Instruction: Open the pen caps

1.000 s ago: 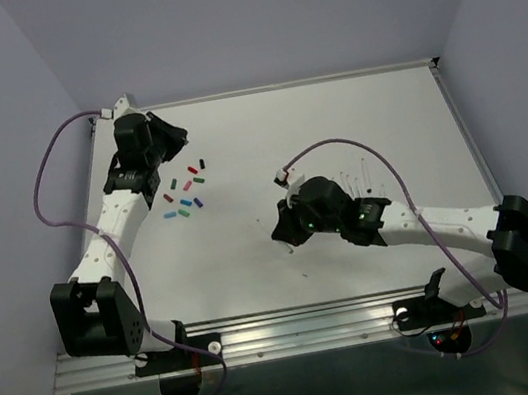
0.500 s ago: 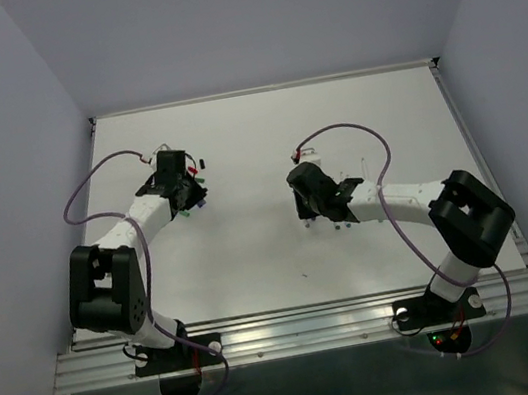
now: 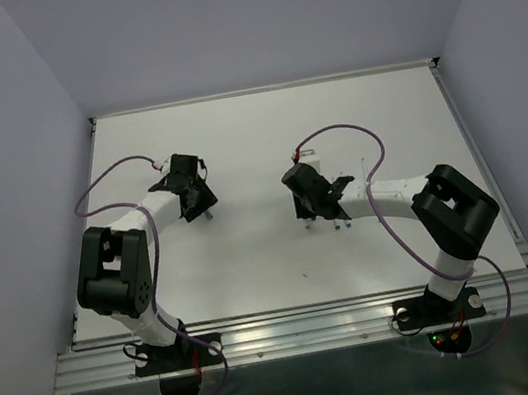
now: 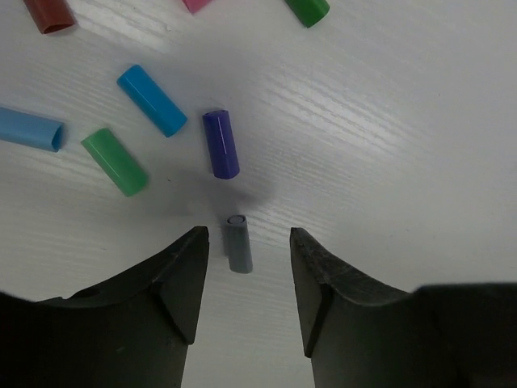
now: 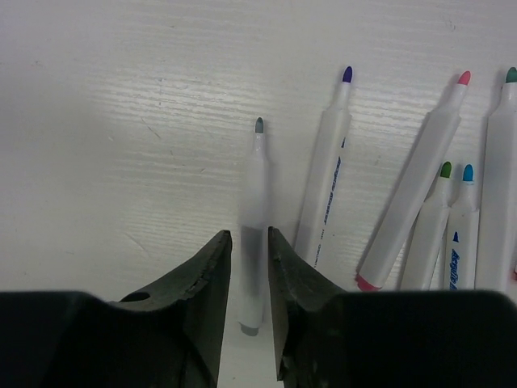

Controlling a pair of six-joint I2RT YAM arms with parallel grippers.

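In the left wrist view my left gripper (image 4: 249, 244) is open low over the table. A grey pen cap (image 4: 237, 242) lies loose between its fingertips. Ahead of it lie more pen caps: purple (image 4: 220, 144), blue (image 4: 152, 100), green (image 4: 115, 162), light blue (image 4: 31, 129) and red (image 4: 50, 14). In the right wrist view my right gripper (image 5: 249, 242) stands narrowly open astride a white pen (image 5: 257, 190) with a grey-green tip. That pen looks blurred and rests on the table. Uncapped pens lie to its right, purple-tipped (image 5: 329, 166) and pink-tipped (image 5: 420, 186).
From above, the left gripper (image 3: 201, 206) is at the table's left middle and the right gripper (image 3: 310, 215) near the centre, both arms folded inward. Purple cables (image 3: 339, 130) loop over each arm. A raised rim (image 3: 266, 88) borders the white table.
Both arms have drawn in and dropped low to the table. Both grippers went from shut to open, the left letting go of the grey cap, the right loosening round the pen.
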